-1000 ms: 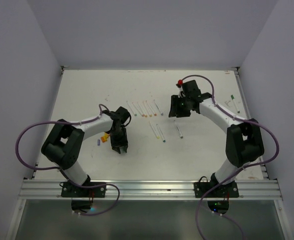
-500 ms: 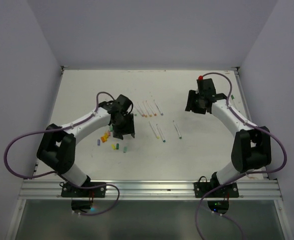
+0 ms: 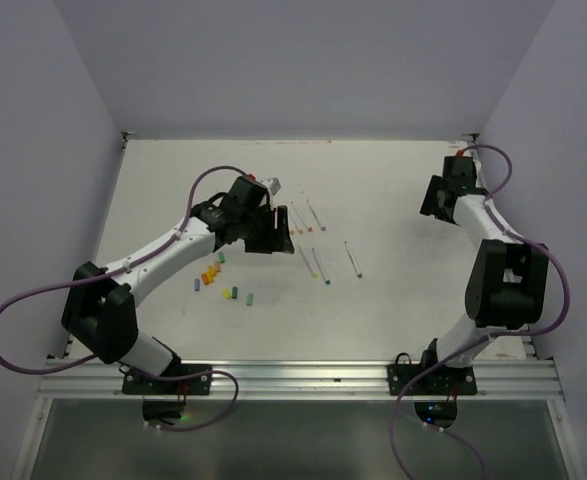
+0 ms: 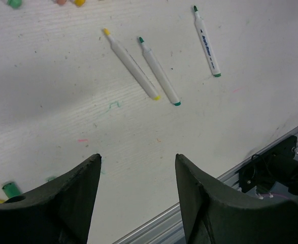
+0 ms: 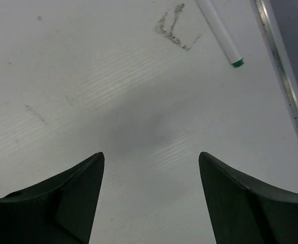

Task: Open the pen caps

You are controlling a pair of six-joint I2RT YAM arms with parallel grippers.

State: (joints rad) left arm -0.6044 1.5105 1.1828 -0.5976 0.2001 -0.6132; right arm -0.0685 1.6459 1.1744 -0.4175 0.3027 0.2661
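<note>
On the white surface, both arms have shifted since a second ago. The left hand has left the pen caps and reached farther out beside the pens, while the right hand has withdrawn to the far right edge. Both hands are spread wide and hold nothing. Three pens lie bare-tipped ahead of the left hand, with the loose caps clustered nearer its base. One green-ended pen lies by the right hand.

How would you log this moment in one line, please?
left claw: open, empty; right claw: open, empty; pens: lying flat; pen caps: loose
</note>
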